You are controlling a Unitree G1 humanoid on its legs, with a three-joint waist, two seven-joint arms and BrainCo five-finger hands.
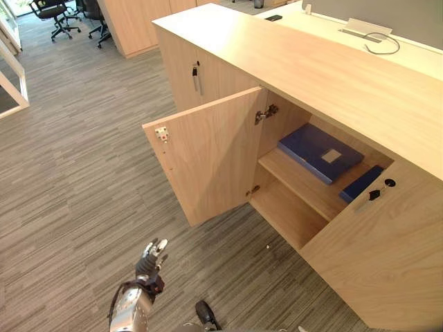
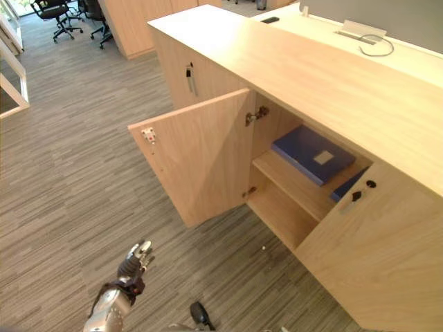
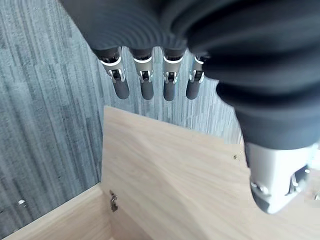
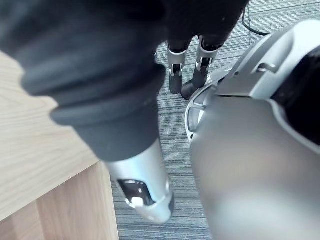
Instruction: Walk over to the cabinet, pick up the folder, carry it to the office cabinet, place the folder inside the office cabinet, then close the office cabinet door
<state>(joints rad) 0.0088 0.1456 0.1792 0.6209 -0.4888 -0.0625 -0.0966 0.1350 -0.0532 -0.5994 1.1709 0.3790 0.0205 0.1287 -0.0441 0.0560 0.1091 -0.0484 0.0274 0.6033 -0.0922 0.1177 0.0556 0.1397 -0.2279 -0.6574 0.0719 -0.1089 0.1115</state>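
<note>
Nearest, the left hand [image 1: 151, 261] is seen low over the grey carpet [image 1: 69, 173], on the near left of the open cabinet door [image 1: 208, 155]; its fingers are held straight and spread, and nothing is held in them. The right hand [image 4: 176, 80] is seen in its own wrist view hanging beside the cabinet wall, its fingers relaxed and likewise empty.

Past the door, one shelf [image 1: 297, 181] is seen inside the office cabinet [image 1: 311, 69]. On it the blue folder [image 1: 320, 151] lies flat, a pale label on its cover, with the door not yet shut. A second blue folder [image 1: 360, 184] lies just to its right, partly hidden behind the shut door [image 1: 387, 256].

The folder is judged to be stiff, flat and fairly light, with a smooth cover that may slip. It would best be pinched at its near edge, where that edge faces the opening. The door is judged rigid and free on its hinges, and is best pushed on its outer face near the free edge.

Counted: two folders, one shelf, one open door, two hinges on it, and two office chairs [image 1: 52, 14] far off on the left.
</note>
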